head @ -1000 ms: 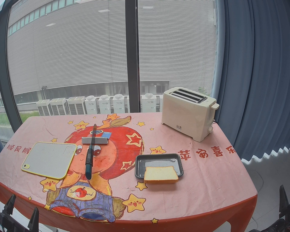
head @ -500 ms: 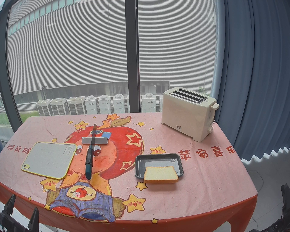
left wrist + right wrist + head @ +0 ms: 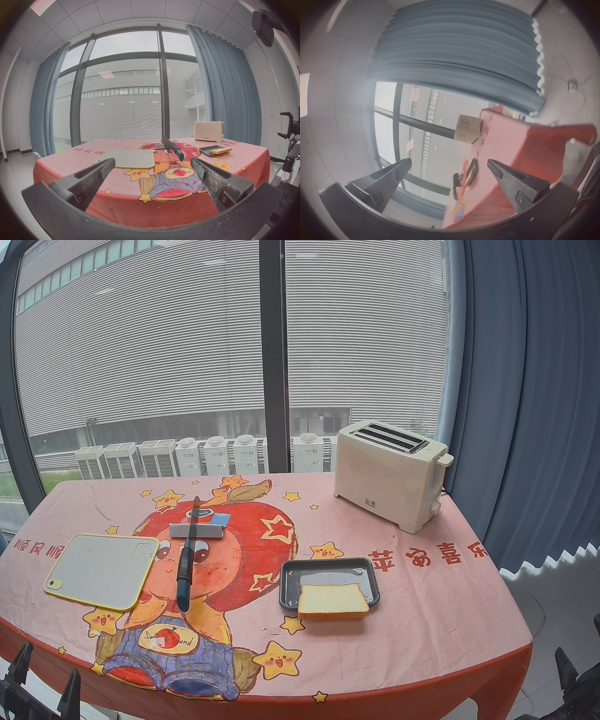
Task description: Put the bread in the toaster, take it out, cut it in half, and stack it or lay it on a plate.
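Note:
A slice of bread (image 3: 332, 601) lies across the near rim of a dark rectangular tray (image 3: 328, 568) at the table's front right. The cream toaster (image 3: 390, 474) stands at the back right with both slots empty. A grey cutting board (image 3: 102, 569) lies at the left. A knife (image 3: 185, 559) with a blue handle rests beside it, its blade on a small rest (image 3: 196, 530). My left gripper (image 3: 45, 674) is held open in front of the table's front left edge, higher than its top. My right gripper (image 3: 578, 652) is open beside the table's right corner. From the left wrist, the open gripper (image 3: 152, 161) faces the board (image 3: 128, 157), knife (image 3: 173, 147) and bread (image 3: 220, 150).
A patterned pink cloth (image 3: 400, 615) covers the table, draping red over the front edge. A window (image 3: 275, 352) runs behind it and a blue curtain (image 3: 531, 396) hangs at the right. In the right wrist view the toaster (image 3: 468, 128) is beyond the open gripper (image 3: 448, 162).
My right gripper has shifted a little and turned at the head view's bottom right edge. The left gripper and everything on the table have stayed put.

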